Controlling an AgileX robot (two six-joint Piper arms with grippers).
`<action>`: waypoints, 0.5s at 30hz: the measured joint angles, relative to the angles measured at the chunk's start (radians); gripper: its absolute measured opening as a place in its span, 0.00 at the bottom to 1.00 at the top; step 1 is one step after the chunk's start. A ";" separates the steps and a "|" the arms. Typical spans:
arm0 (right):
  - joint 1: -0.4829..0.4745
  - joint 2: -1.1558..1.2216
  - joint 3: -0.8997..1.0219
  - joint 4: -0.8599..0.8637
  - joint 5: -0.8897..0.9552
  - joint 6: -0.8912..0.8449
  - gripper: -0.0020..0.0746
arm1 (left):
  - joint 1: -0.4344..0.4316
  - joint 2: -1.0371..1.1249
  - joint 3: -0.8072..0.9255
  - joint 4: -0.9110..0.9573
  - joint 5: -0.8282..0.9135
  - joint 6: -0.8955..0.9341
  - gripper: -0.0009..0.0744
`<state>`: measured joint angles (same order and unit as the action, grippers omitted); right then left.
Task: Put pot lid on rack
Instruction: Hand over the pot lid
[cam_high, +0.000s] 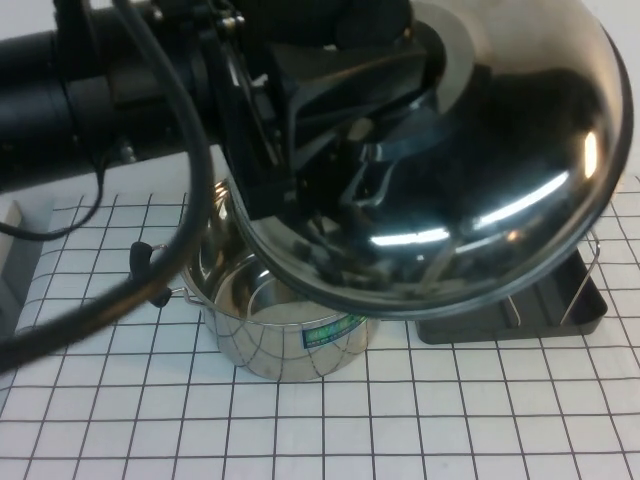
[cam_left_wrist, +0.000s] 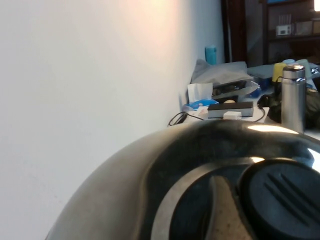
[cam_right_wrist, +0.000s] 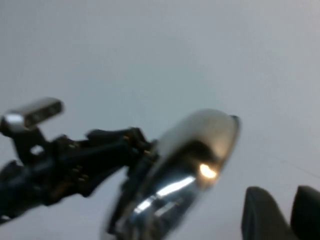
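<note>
My left gripper (cam_high: 360, 60) is shut on the pot lid (cam_high: 500, 170) at its black knob (cam_left_wrist: 282, 200) and holds it high above the table, tilted on edge with the shiny dome (cam_left_wrist: 150, 165) close to the high camera. The lid hangs above the open steel pot (cam_high: 290, 330) and above the dark grey rack (cam_high: 570, 305), which it partly hides. One wire loop (cam_high: 585, 280) of the rack shows. The right wrist view shows the lid (cam_right_wrist: 190, 155) from afar. My right gripper (cam_right_wrist: 285, 215) is shut, empty and apart from the lid; it is outside the high view.
The pot has a black handle (cam_high: 145, 265) on its left side. The left arm's black cable (cam_high: 190, 150) hangs over the checked tablecloth (cam_high: 450, 420). A cluttered bench with a steel bottle (cam_left_wrist: 293, 95) stands beyond the white wall.
</note>
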<state>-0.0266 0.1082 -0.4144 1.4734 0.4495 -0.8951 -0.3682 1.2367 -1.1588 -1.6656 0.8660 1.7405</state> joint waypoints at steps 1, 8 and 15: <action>0.000 0.011 -0.002 0.079 0.028 -0.038 0.21 | -0.014 0.000 0.000 0.003 -0.006 -0.004 0.46; 0.000 0.100 -0.009 0.215 0.145 0.023 0.66 | -0.112 0.000 0.000 0.003 -0.013 -0.012 0.46; 0.000 0.204 -0.009 0.217 0.241 0.128 0.78 | -0.178 0.002 0.000 0.007 -0.008 -0.012 0.46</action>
<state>-0.0266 0.3120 -0.4231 1.6905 0.6901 -0.7668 -0.5462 1.2387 -1.1588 -1.6585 0.8583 1.7282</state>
